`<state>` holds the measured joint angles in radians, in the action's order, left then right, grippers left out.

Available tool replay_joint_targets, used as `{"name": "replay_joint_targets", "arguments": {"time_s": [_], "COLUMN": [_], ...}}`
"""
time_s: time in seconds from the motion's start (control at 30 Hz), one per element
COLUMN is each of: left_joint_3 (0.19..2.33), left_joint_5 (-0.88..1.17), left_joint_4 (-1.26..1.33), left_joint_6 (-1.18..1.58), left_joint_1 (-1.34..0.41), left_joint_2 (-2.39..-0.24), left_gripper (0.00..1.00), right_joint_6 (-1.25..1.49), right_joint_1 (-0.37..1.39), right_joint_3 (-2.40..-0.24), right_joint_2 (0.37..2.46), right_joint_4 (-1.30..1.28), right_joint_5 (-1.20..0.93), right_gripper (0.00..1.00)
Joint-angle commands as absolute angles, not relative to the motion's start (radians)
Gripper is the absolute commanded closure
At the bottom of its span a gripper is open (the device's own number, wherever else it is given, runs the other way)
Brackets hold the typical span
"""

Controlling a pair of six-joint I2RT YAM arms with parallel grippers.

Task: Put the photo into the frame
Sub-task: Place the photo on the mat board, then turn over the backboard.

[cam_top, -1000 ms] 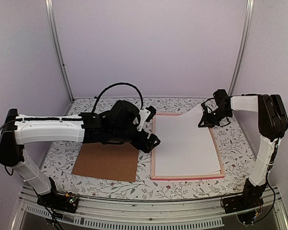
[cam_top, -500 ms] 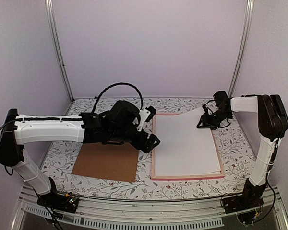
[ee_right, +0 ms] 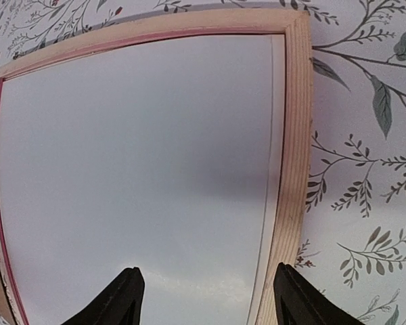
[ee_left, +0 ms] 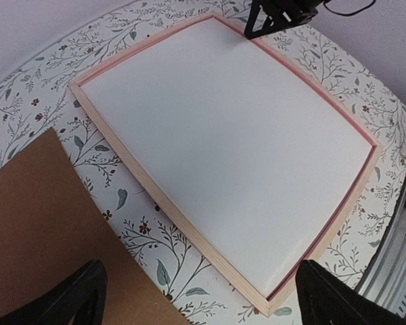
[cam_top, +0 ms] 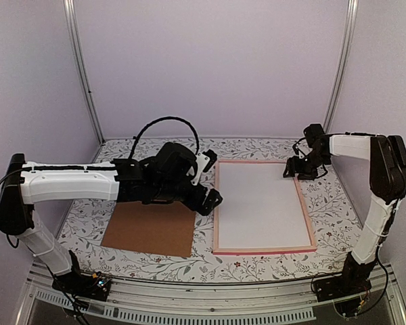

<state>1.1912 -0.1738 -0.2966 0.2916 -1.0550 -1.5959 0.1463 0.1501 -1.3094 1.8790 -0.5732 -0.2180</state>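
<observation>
At the far frame corner, the photo could be dragged askew if the released right gripper is withdrawn low.

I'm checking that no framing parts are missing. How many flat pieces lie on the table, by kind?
Pink wooden frame: 1
White sheet, lying inside the frame: 1
Brown board, beside the frame: 1
Total: 3
</observation>
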Motion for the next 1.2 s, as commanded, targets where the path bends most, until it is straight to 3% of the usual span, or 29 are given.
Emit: {"name": "replay_joint_targets", "arguments": {"time_s": [0.0, 0.23, 0.53, 0.83, 1.17], "left_joint_3": [1.189, 1.139, 0.955, 0.822, 0.739], "left_joint_5": [-0.237, -0.277, -0.086, 0.008, 0.003], "left_joint_4": [-0.336, -0.381, -0.373, -0.266, -0.166], "left_joint_6": [0.298, 0.333, 0.402, 0.437, 0.490], "left_joint_1": [-1.030, -0.920, -0.542, -0.273, -0.170], "left_joint_2": [-1.583, -1.521, -1.406, -1.398, -1.543], "left_gripper": [0.00, 0.00, 0.00, 0.00, 0.00], "right_joint_6": [0.164, 0.161, 0.253, 0.409, 0.561], "right_joint_1": [0.148, 0.191, 0.549, 0.872, 0.950], "right_joint_3": [-1.318, -1.289, -1.280, -1.456, -1.560], "right_joint_2": [1.802, 1.707, 1.675, 1.929, 2.178], "right_joint_4": [-0.611, -0.586, -0.415, -0.270, -0.253], "right_joint_5": [-0.081, -0.062, -0.103, -0.158, -0.192], "right_gripper": [0.29, 0.24, 0.24, 0.25, 0.25]}}
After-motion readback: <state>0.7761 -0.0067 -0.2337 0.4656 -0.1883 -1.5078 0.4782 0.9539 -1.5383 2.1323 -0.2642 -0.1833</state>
